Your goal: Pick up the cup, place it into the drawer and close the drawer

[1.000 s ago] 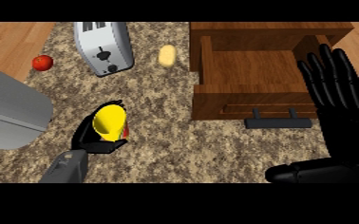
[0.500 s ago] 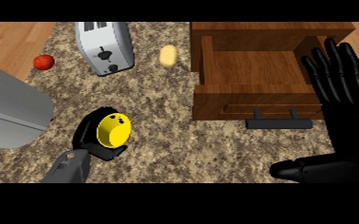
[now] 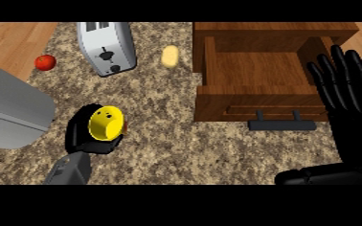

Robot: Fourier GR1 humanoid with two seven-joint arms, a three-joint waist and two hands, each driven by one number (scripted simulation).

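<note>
Head view: left hand [image 3: 80, 139] grips yellow cup [image 3: 105, 123] (drawer [image 3: 254, 72] open).

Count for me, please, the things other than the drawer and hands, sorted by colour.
Yellow: 2, the cup and a pale oval thing.
Red: 1, a round fruit.
Grey: 2, the toaster and a big block.
Total: 5.

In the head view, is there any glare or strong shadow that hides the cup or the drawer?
Head view: no glare on the yellow cup, and its inside is brightly lit; the black left hand curled round it is so dark that its fingers merge; the floor of the open drawer looks evenly lit, with no visible hard shadow, though the right hand covers its right edge.
</note>
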